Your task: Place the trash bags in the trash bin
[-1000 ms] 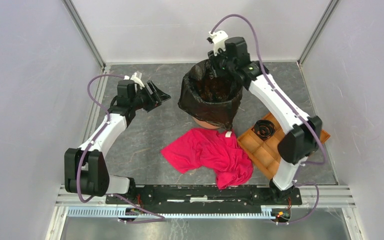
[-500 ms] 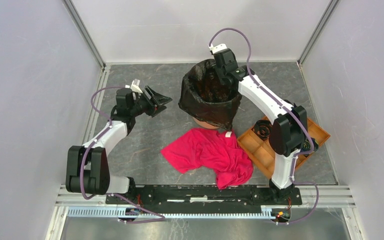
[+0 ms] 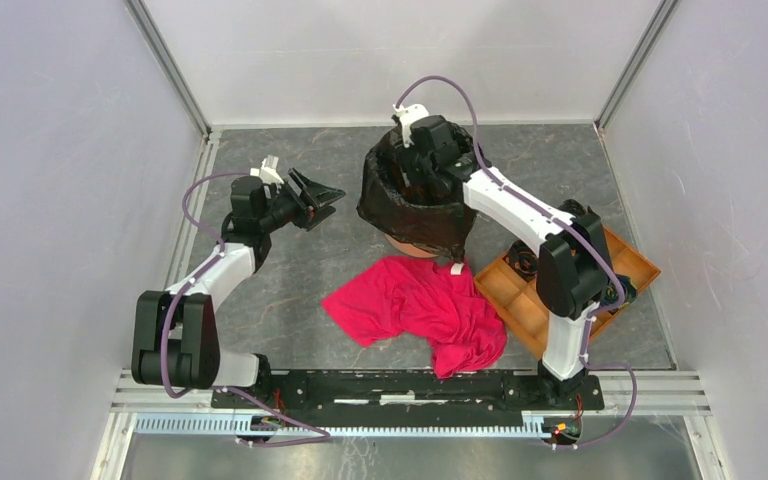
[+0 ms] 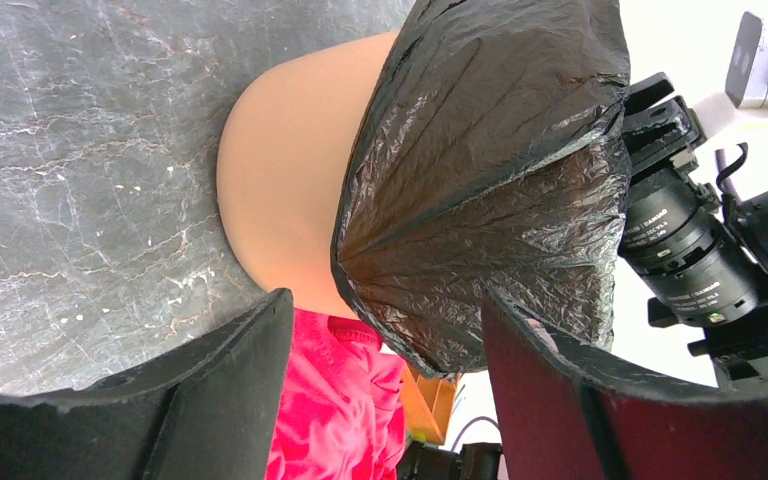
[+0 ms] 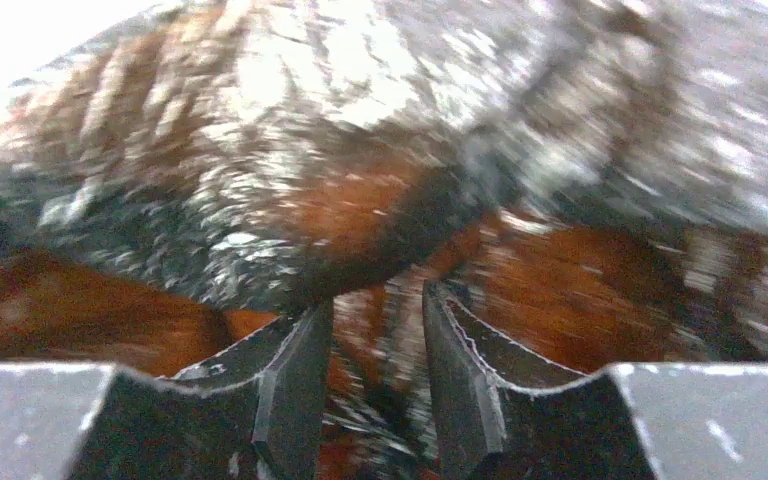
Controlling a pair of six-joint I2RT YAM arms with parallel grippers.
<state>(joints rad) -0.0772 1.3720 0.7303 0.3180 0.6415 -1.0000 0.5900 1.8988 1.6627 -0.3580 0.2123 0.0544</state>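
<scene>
Within trash bin [image 3: 406, 244], right hand [image 5: 375, 300], grip unclear; left hand [image 4: 385, 300] agape, empty; red cloth [image 3: 415, 305], tray [image 3: 640, 263] alongside.

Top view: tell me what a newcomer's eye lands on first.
The black bag draped over the orange bin at far centre grabs the eye, with the right gripper reaching down into it. Just in front, a bright red cloth sprawls on the grey table. The left gripper hovers open to the bin's left.
</scene>
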